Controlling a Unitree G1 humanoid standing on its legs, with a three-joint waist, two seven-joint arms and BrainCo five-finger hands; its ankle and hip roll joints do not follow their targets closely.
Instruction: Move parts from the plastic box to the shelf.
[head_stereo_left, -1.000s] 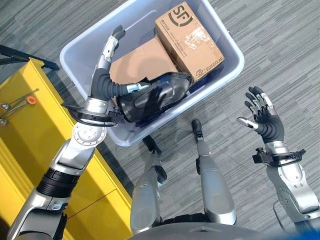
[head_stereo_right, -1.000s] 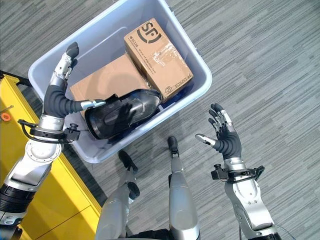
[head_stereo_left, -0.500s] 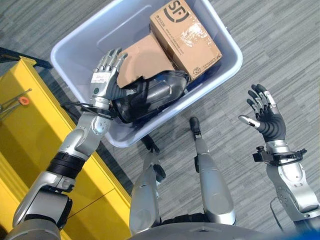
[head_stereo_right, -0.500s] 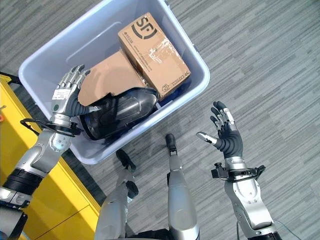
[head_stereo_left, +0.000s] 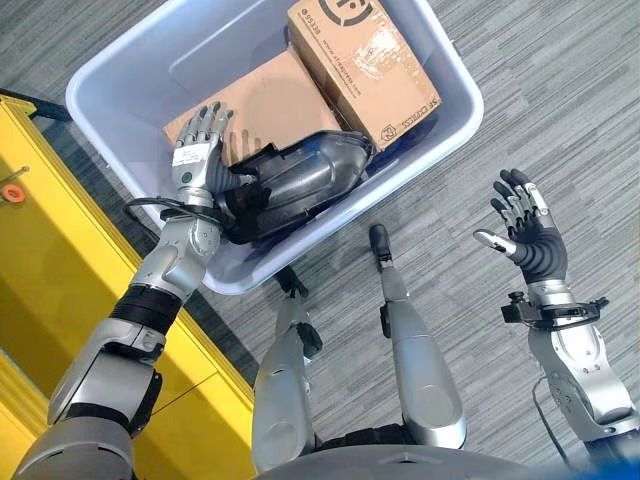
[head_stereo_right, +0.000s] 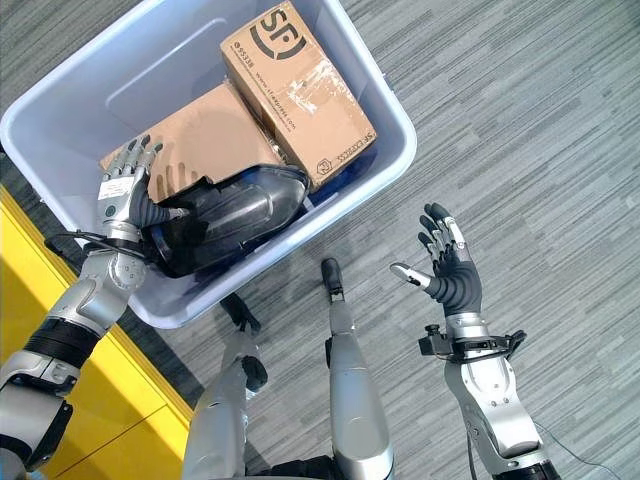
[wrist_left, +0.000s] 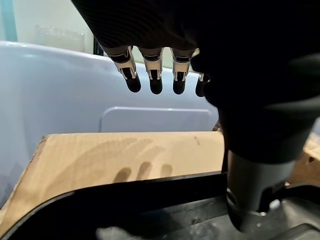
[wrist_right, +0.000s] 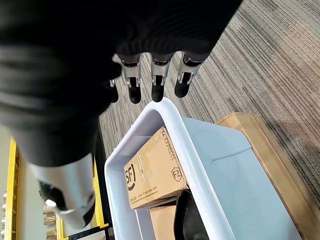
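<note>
Reaching into the plastic box (head_stereo_left: 452, 122), the left hand (head_stereo_left: 197, 160) hovers with straight, relaxed fingers (wrist_left: 156, 80) over the flat cardboard box (head_stereo_left: 262, 100), gripping nothing. Just beside its thumb lies the black moulded part (head_stereo_left: 300, 180), leaning against the near wall of the plastic box. Beyond that part, away from the left hand, a taped cardboard carton (head_stereo_left: 360, 60) rests in the far corner. The right hand (head_stereo_left: 530, 235) is well apart over the grey carpet floor (head_stereo_left: 560, 90), fingers spread open and empty. The yellow shelf (head_stereo_left: 50, 290) stands beside the left forearm.
</note>
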